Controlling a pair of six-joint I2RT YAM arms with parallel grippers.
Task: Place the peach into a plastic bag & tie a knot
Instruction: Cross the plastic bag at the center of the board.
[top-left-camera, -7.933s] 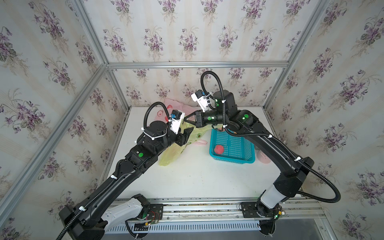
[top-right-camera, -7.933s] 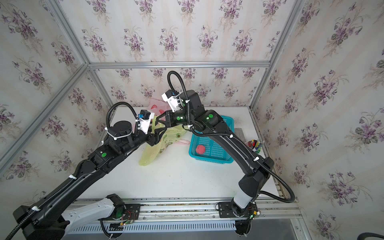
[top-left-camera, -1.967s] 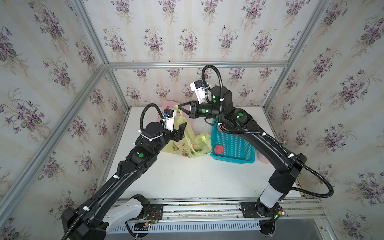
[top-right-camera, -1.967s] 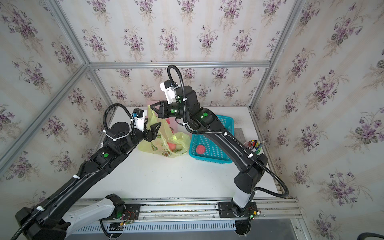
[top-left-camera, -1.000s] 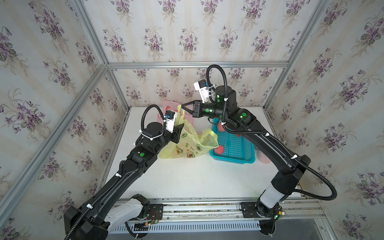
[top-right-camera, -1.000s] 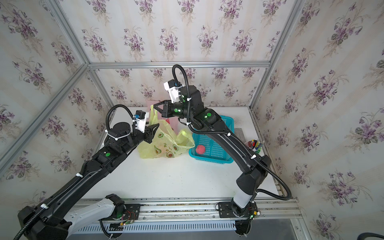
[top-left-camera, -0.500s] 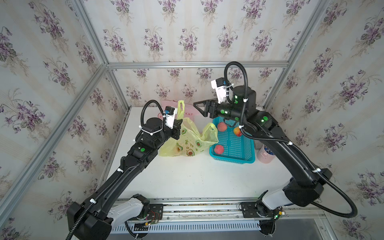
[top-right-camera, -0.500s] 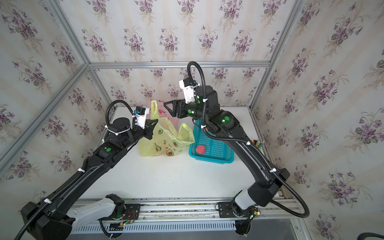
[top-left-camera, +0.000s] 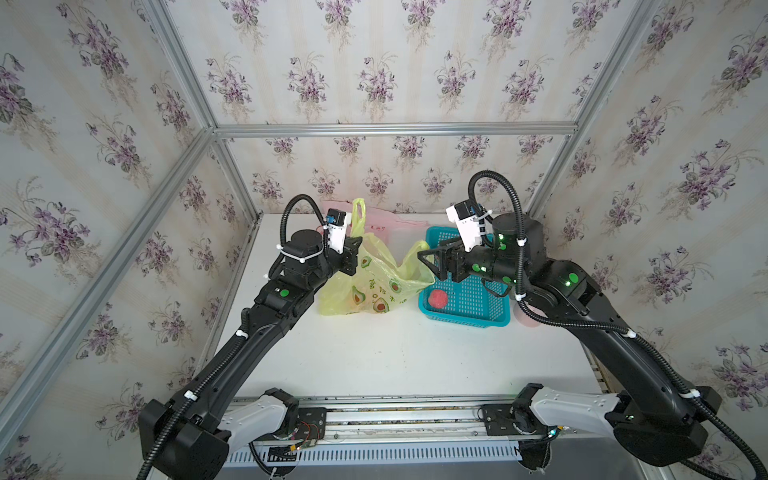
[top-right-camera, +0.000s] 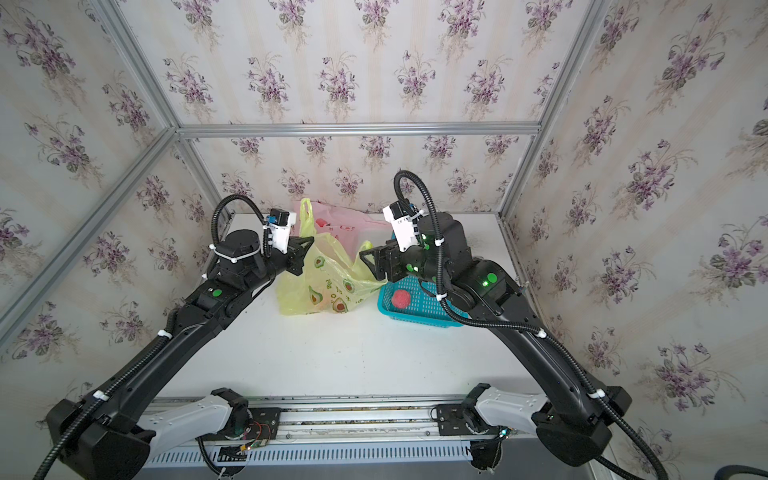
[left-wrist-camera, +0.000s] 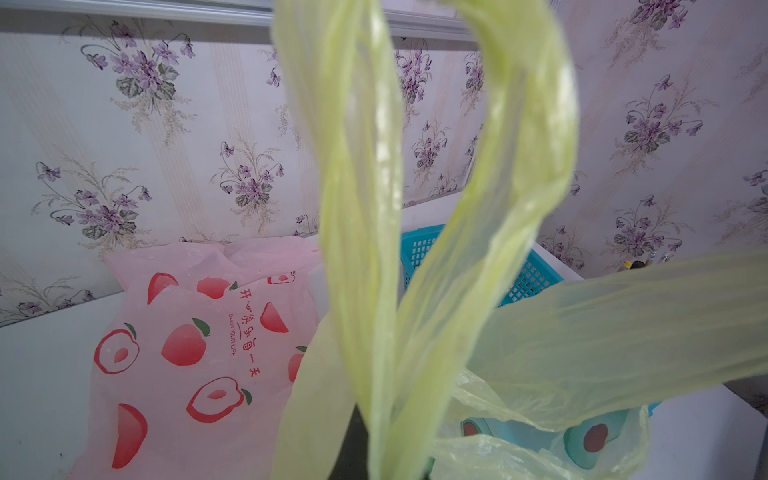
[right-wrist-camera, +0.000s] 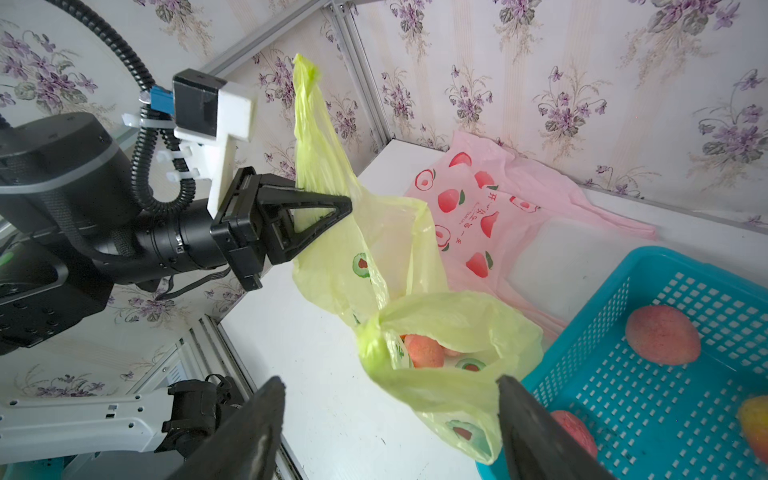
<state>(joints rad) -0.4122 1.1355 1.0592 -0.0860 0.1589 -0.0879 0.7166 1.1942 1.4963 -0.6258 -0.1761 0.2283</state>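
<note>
Your left end effector (top-left-camera: 353, 258) is pinching the yellow bag's (top-left-camera: 374, 286) raised handle (right-wrist-camera: 307, 124). Your right end effector (top-left-camera: 428, 266) is hanging wide open and empty by the slack handle (right-wrist-camera: 432, 395). The peach (right-wrist-camera: 422, 351) is lying inside the bag, near the worktop's (top-left-camera: 395, 353) middle. You're aiming low on that slack handle, gathering all its plastic before crossing.

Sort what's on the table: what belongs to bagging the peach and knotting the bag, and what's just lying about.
Job in hand:
- yellow bag
- peach inside it
- left gripper, shut on one bag handle
- right gripper, open by the other handle

Lying about:
- pink bag
- blue basket
- fruit in the basket
</note>
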